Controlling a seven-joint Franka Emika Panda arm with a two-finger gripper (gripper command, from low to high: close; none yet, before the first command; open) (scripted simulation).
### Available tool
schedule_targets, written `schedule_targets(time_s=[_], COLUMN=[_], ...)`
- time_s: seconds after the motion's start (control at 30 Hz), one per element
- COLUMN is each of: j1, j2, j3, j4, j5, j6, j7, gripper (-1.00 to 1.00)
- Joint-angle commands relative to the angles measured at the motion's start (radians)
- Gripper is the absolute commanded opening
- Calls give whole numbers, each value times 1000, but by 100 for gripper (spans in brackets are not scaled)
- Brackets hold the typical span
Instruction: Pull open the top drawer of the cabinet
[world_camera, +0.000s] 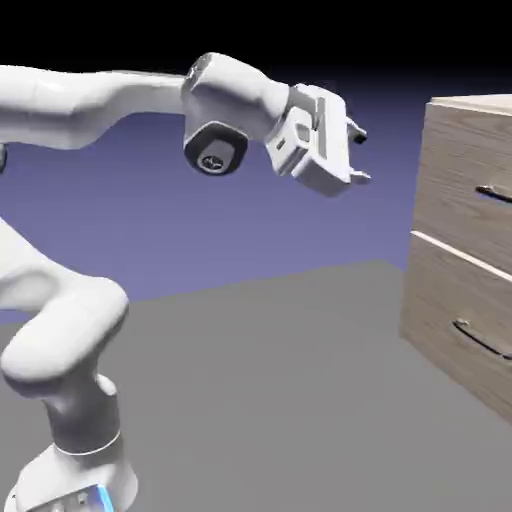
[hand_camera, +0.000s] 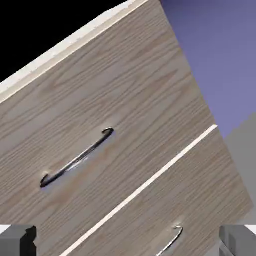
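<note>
White arm (world_camera: 90, 100) rising from lower left of the exterior frame, reaching right across the upper middle. Jaws (world_camera: 358, 155) apart, holding nothing, hanging in open air well short of the cabinet (world_camera: 462, 150) at the right edge. In the hand view, finger tips (hand_camera: 20, 240) low at both bottom corners, wide apart, with bare wood grain between.

Top drawer (hand_camera: 100, 100) filling the middle of the hand view, tilted by the roll of the camera; its dark curved handle (hand_camera: 77, 157) left of centre, untouched. Pale seam (hand_camera: 150, 182) running below it, then the lower drawer (hand_camera: 200, 200) toward bottom right.

Progress, judging by this: approach only. Drawer front flush with the cabinet face, so nothing pulled yet. Left to do: close the gap, line up on the upper handle, grip, draw back.

Count: one arm, one cabinet, two drawers, two handles, one grey worktop (world_camera: 280, 380).
</note>
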Motion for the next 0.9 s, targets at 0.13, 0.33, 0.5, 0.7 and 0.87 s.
schedule_targets(time_s=[0.13,0.33,0.5,0.7,0.87], j1=[-159,-350,-509,-699,-858], j2=[-62,-135,-197,-271,-332], j3=[110,241,350,482,591], j4=[74,163,236,325,399], j5=[218,478,696,957,1174], j6=[-53,-116,-169,-232,-285], j7=[13,29,42,57,70], gripper=[0,0,0,0,0])
